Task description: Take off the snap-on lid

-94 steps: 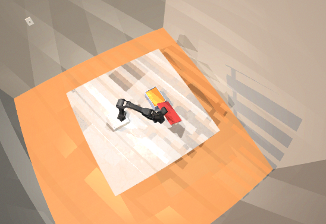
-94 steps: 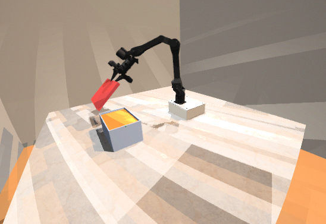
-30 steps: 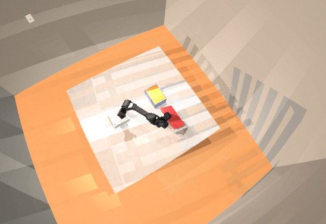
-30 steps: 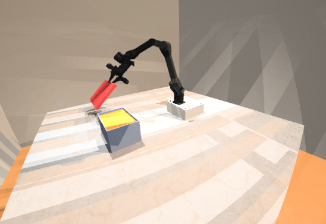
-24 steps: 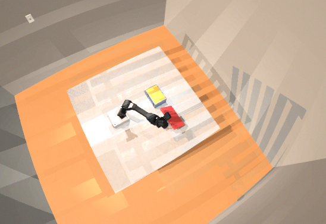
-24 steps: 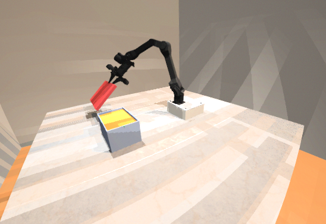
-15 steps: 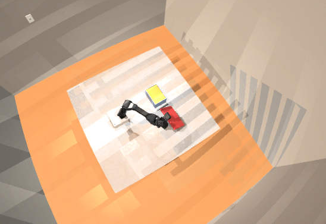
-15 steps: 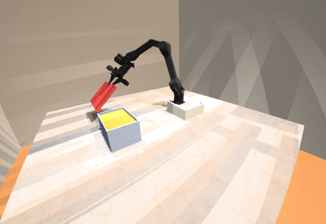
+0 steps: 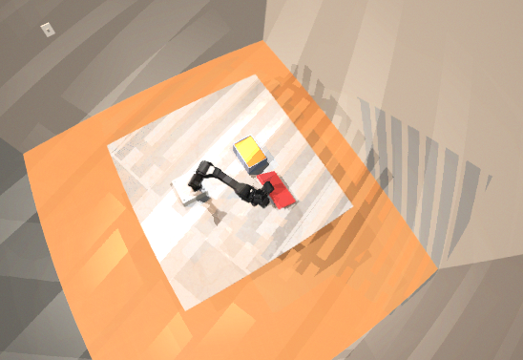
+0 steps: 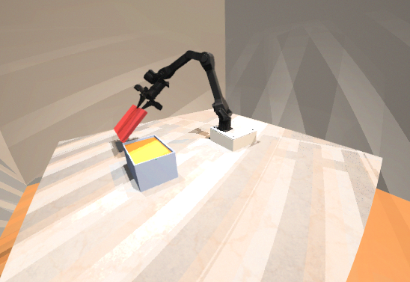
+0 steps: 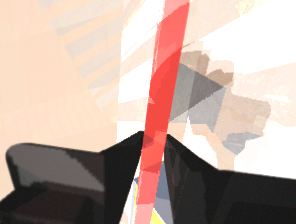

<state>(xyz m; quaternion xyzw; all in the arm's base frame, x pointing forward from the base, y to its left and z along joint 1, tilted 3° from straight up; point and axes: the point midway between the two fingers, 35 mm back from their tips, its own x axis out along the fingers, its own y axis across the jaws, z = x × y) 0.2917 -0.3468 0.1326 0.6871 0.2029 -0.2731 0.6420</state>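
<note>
the table point(image 9: 157, 234) point(image 10: 284, 206) carries the arm's pale base point(image 9: 188, 201) point(image 10: 239, 142) and, apart from it, the storage box point(image 9: 257, 165) point(image 10: 157, 172), which stands upright and uncovered with a yellow interior point(image 9: 249, 152) point(image 10: 149, 150). next in size is the black arm point(image 9: 230, 181) point(image 10: 214, 82), reaching out to the side of the box. the red lid point(image 9: 282, 192) point(image 10: 129, 124) point(image 11: 165, 85) is off the box, steeply tilted and beside it, its low edge near the box rim in the exterior view. smallest is the gripper point(image 9: 268, 195) point(image 10: 141, 107) point(image 11: 154, 136), its fingers pinching the lid by one edge. possible faults: if the lid is lowered at this tilt, the low edge is likely to meet the table first and pivot the lid in the grip; if released too high, it may drop, bounce or land wrong side up. a sideways drift toward the box could knock the rim and shift the box. a single-edge grip may also let the lid sag. no brand, label or writing is legible on any part.
</note>
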